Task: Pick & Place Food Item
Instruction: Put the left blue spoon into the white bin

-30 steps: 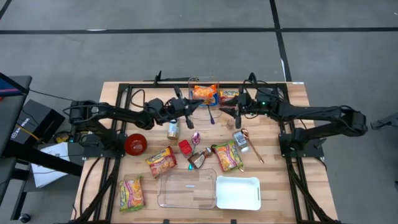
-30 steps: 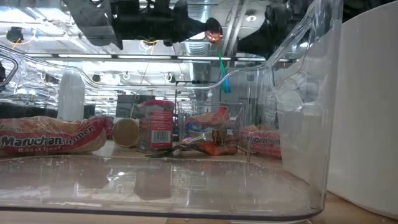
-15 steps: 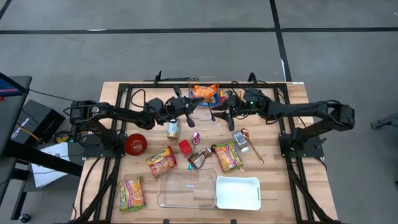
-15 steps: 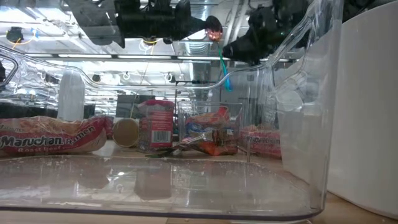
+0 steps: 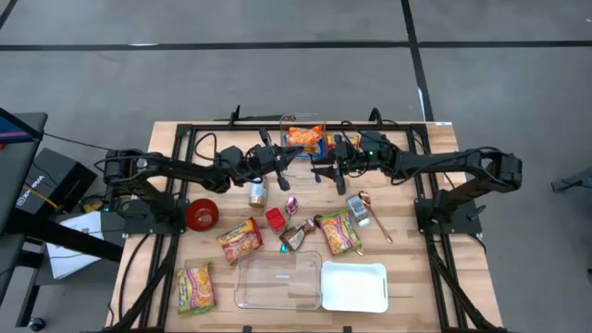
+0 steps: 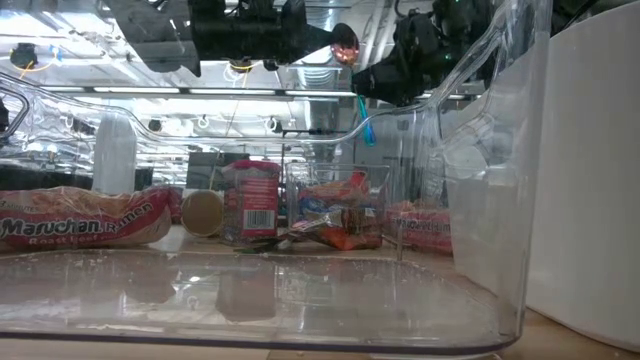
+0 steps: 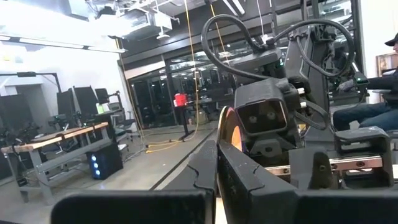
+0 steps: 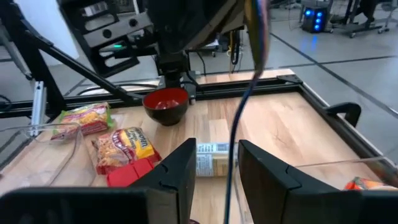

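Your left end effector (image 7: 216, 160) is clamped shut on a spoon (image 8: 236, 127) hanging upright above the surface (image 5: 407, 222); your right end effector (image 8: 217, 155), fingers parted, straddles its handle

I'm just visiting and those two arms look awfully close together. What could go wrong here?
The left gripper and right gripper meet nose to nose above the table, so they might bump. A thin spoon dangles between them and could slip and fall. Packets and a jar crowd the wood below, easy to knock.
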`<act>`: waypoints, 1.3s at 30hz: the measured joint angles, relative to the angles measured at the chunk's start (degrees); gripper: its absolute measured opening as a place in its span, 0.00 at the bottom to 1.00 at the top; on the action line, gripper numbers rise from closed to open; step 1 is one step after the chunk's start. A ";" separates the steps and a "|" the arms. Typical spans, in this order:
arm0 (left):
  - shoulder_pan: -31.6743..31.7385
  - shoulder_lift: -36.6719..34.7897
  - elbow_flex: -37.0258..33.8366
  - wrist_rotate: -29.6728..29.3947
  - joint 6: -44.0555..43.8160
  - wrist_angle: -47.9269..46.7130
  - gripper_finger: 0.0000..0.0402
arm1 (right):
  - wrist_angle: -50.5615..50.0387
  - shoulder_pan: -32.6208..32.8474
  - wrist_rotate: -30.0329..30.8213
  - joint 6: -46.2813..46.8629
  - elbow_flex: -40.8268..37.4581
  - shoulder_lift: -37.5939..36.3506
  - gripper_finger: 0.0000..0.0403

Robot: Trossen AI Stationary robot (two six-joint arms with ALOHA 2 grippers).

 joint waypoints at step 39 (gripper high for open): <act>0.71 -14.71 -0.27 -12.72 0.24 -28.90 0.36 | -21.73 -0.12 0.81 -6.87 -0.13 -10.47 0.00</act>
